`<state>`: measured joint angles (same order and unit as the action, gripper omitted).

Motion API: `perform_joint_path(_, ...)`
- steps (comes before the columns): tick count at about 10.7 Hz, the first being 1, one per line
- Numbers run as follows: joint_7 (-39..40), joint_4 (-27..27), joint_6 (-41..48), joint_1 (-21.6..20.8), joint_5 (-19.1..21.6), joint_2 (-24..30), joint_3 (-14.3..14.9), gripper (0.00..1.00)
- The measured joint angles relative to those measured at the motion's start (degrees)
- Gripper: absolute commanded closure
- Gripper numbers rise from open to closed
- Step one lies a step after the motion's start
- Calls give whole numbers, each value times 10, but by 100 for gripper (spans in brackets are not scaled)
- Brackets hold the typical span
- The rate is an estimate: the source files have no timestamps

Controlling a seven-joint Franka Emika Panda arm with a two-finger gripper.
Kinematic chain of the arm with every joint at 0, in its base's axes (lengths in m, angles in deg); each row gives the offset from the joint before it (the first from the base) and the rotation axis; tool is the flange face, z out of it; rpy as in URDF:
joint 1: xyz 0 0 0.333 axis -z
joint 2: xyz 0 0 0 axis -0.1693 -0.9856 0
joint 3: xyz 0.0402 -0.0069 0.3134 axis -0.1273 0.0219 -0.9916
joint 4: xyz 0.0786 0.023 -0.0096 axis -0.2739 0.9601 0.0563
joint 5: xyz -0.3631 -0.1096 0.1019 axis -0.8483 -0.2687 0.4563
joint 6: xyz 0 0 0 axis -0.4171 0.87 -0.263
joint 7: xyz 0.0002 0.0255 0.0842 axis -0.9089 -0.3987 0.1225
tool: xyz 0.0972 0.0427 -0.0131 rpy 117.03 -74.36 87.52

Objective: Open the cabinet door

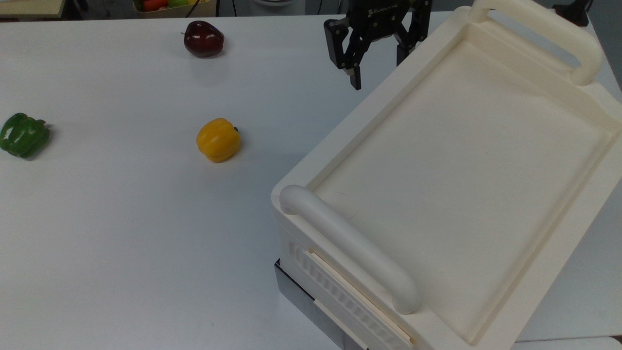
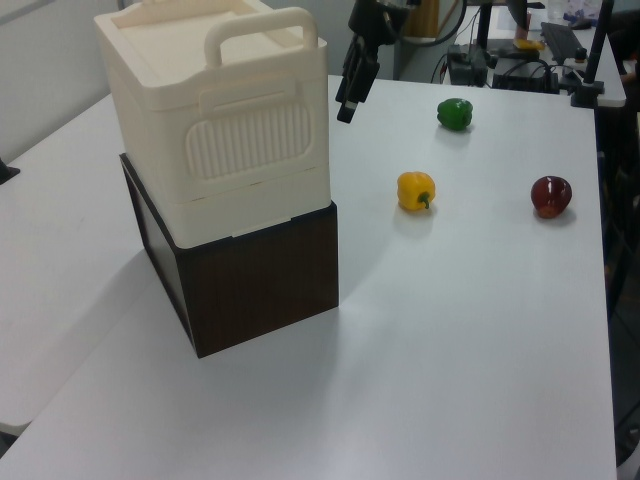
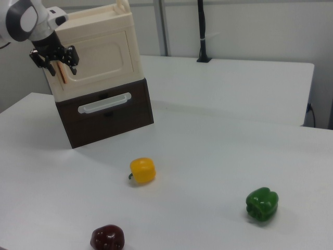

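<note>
Cabinet [image 1: 461,160]: cream-white moulded plastic box, smooth, with a recessed tray-like top and 2 thick rounded bar handles, 1 at each short end. It sits on a dark brown wood-grain base [image 2: 255,275], on a flat white table [image 1: 121,218].

Gripper [image 1: 378,61]: black, 2 fingers, spread apart with nothing between them. In the top view it hangs at the cabinet's far corner, 1 finger over the table and the other at the cabinet's rim.

Right view shows what the others do not: the door [image 3: 99,52], a flat cream panel with a raised rounded-rectangle frame, lying flush in the cabinet's face, with a thin copper-brown strip at its edge on the right view's left. The gripper [image 3: 53,61] is just in front of that strip; whether it touches I cannot tell. Below, the base carries a pale bar-handled drawer front [image 3: 104,103].

Left view shows the end wall instead: a ribbed cream panel [image 2: 250,140] under 1 bar handle.

3 glossy things lie well apart on the table: yellow pepper [image 1: 218,140] nearest the cabinet, dark red apple [image 1: 203,39], green pepper [image 1: 23,135].
</note>
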<state>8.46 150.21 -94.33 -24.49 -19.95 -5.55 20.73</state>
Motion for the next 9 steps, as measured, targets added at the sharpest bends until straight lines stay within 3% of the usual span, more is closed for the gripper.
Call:
perform_joint_path(1, -4, 0, -6, -5, -8, -2, -5, 30)
perform_joint_path(3, -11, 0, -36, -13, -15, -10, -8, 64)
perform_joint_path(6, -11, 0, -47, -16, -23, -16, -9, 75)
perform_joint_path(9, -11, 0, -50, -21, -26, -18, -9, 100)
